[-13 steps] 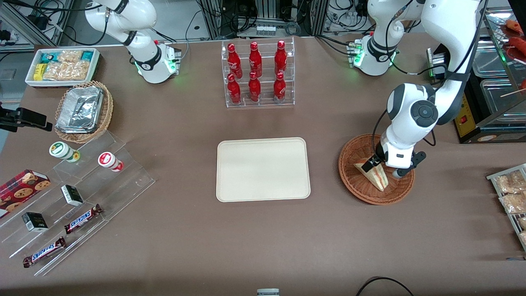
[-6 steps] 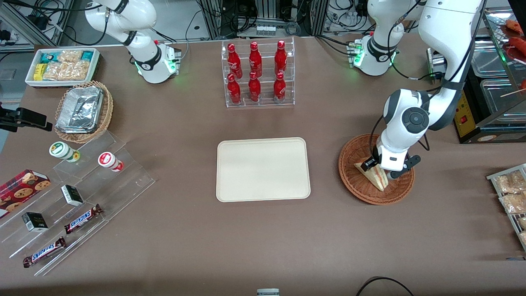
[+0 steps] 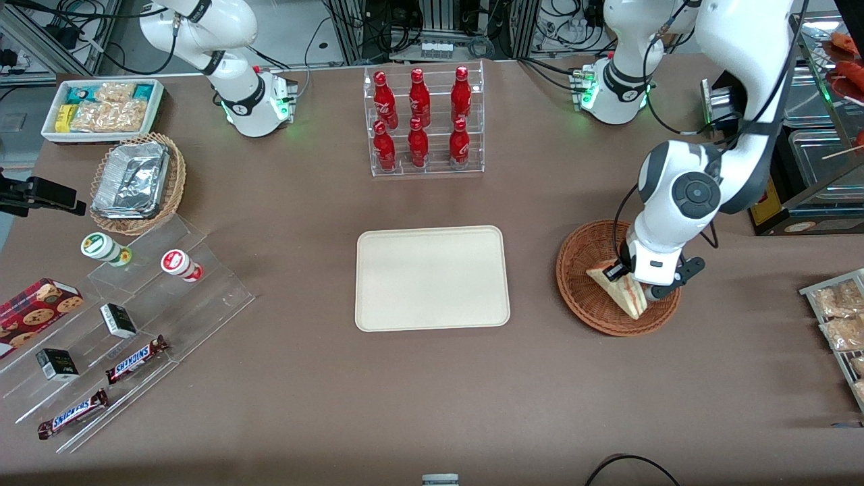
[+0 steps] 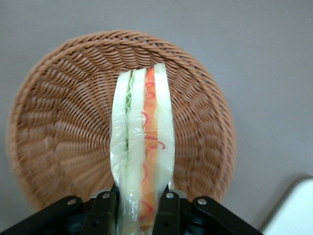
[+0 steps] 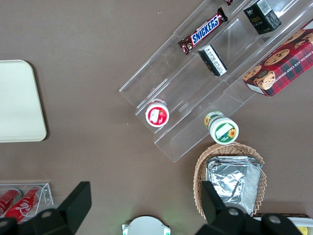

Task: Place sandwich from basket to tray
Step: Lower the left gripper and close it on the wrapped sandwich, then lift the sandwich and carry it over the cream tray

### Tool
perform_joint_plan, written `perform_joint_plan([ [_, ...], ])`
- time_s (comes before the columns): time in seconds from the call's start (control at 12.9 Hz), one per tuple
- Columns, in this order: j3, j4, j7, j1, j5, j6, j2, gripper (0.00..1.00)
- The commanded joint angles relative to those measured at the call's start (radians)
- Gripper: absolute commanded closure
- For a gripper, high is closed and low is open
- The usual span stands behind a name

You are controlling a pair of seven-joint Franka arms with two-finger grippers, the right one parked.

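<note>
A brown bench is filling the scene under even overhead light. Along its farthest edge, racks are holding tangled cables. At the working arm's end, a metal shelf is standing against the edge, with steel pans sitting inside.

Hand (gripping sandwich) above basket — tray beside it.

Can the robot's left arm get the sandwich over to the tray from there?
Probably yes. The gripper has its jaws shut on the sandwich above the basket, and bare table lies between it and the tray.
</note>
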Motion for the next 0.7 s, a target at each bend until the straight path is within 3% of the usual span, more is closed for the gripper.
perform_joint_plan([
  [0.0,-0.083,0.193,-0.030,0.004,0.018,-0.221,-0.011,1.00],
  [0.23,-0.188,0.373,-0.028,0.004,0.005,-0.337,0.015,1.00],
  [0.62,-0.412,0.459,-0.022,-0.001,0.021,-0.326,0.151,1.00],
])
